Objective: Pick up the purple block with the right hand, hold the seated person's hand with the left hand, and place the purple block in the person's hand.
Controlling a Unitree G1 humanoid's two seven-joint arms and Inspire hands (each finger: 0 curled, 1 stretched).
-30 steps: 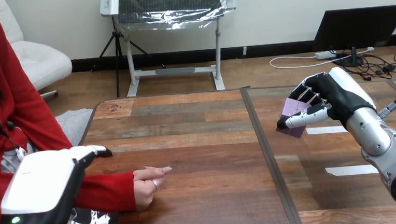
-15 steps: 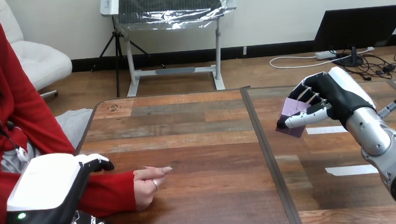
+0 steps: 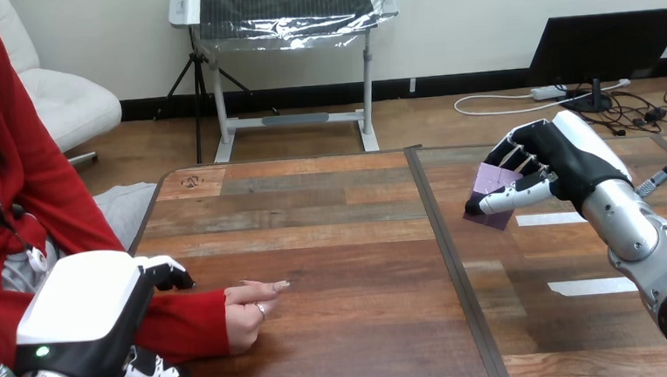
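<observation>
Two small changes are noted at the left hand (image 3: 80,318): it has been lowered slightly, and its fingers have been curled over the person's forearm (image 3: 185,324), thumb beneath. The person's hand (image 3: 252,307), just beyond the fingertips, is not yet held. Farther off, the purple block (image 3: 494,187) is kept pinched in the raised, unmoved right hand (image 3: 565,170); handover is judged pending.

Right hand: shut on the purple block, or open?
Shut on it: the right hand has its fingers and thumb curled round the purple block.
</observation>
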